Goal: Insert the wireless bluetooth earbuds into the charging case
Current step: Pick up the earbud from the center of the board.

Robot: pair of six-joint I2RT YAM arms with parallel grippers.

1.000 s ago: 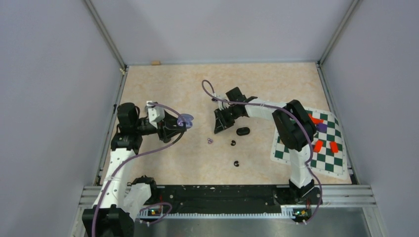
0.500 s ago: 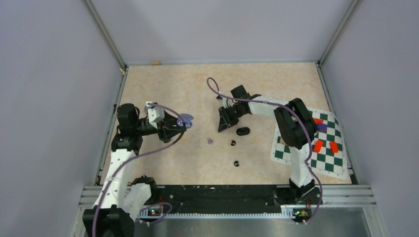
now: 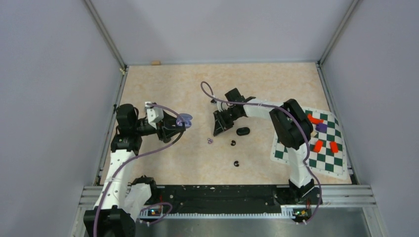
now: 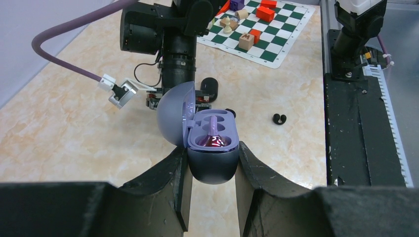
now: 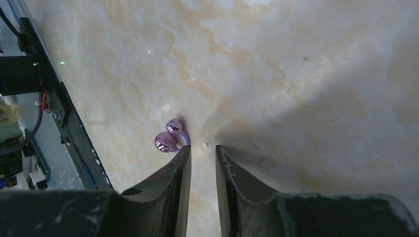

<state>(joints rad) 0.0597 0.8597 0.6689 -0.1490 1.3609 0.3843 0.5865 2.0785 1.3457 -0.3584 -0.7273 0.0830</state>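
One shift: right tool, narrow and empty, moved left; left tool grips purple case.

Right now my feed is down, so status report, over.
Left gripper shut on open purple case. Right gripper open, empty, beside purple earbud on table. Nothing in the way.

You have a green-and-white chessboard mat lying slightly askew at the right edge of the marbled beige table in the overhead view. On it sit three red blocks: two side by side near the middle, one toward the upper corner, with a purple block between. A small tan piece rests at the table's back edge, upper left. At the top of the left wrist view, a lettered wooden block stands on the mat near some pale tan pieces.
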